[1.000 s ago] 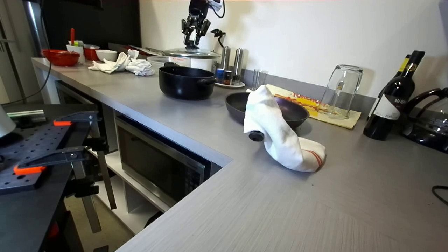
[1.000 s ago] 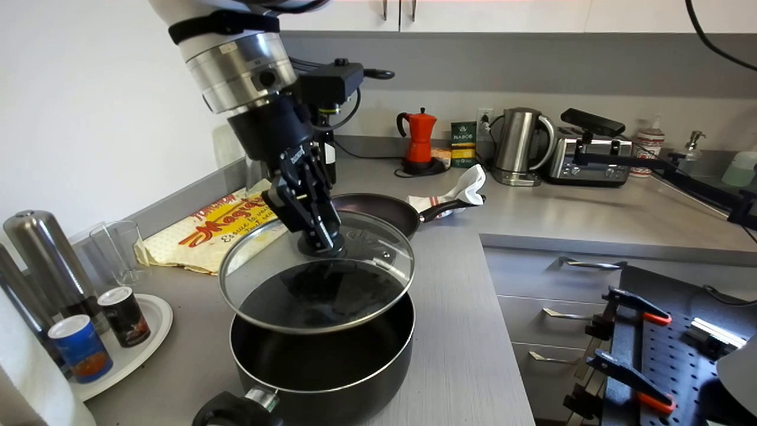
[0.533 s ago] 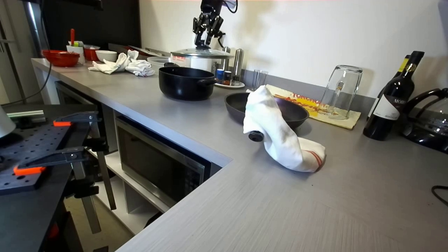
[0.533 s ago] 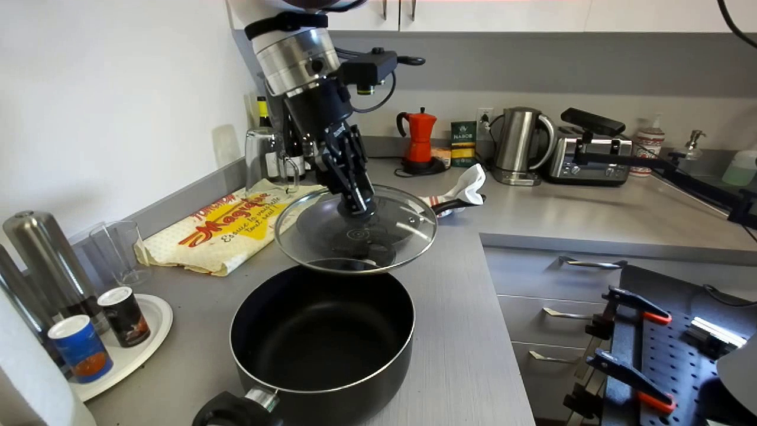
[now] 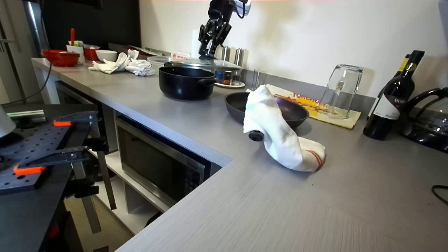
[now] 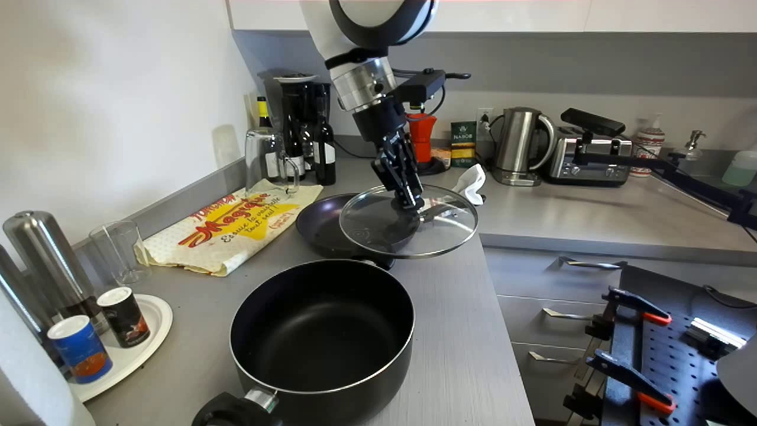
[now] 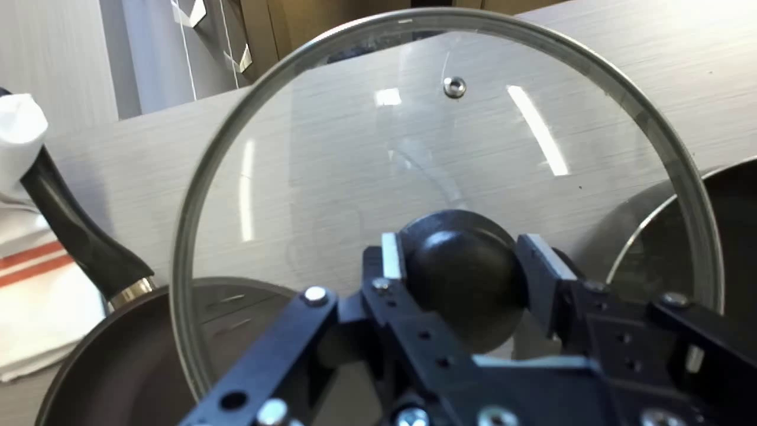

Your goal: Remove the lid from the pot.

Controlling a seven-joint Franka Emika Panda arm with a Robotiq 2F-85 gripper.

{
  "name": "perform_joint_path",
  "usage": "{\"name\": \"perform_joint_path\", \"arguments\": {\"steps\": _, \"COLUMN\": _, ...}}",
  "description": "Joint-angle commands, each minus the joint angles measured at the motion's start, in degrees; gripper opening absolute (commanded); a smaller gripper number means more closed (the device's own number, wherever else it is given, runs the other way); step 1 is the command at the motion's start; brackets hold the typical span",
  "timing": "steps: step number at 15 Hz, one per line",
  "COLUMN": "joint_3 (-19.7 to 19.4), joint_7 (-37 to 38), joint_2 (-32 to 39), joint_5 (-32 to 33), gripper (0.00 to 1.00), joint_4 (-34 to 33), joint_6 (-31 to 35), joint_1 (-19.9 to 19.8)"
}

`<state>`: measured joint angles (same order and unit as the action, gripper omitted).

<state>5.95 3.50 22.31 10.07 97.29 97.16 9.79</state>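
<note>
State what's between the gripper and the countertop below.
The glass lid, its knob held; the wrist view shows countertop and part of the frying pan through it.

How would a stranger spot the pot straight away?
In an exterior view, follow the grey counter to the frying pan. In front of it stands the round, uncovered black pot. Tall walls and stubby side handles set it apart from the shallow, long-handled pan.

Kitchen, grey counter [image 5: 266, 210] with drawers [image 6: 526, 322], steel kettle [image 6: 516, 147], toaster [image 6: 594, 173], microwave [image 5: 155, 159]
</note>
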Motion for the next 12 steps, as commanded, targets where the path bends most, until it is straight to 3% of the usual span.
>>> {"name": "perform_joint_path", "arguments": {"steps": 1, "joint_3": -0.87, "joint_7": -0.21, "joint_2": -6.26, "joint_5": -2.26, "gripper": 0.25, "joint_4": 9.08, "joint_6": 4.04, "joint_1": -2.55}}
{"name": "perform_joint_path", "arguments": {"steps": 12, "joint_3": -4.13, "joint_7": -2.98, "joint_2": -16.40, "joint_5": -8.90, "gripper": 0.25, "joint_4": 28.29, "joint_6": 15.49, "joint_1": -9.14}}
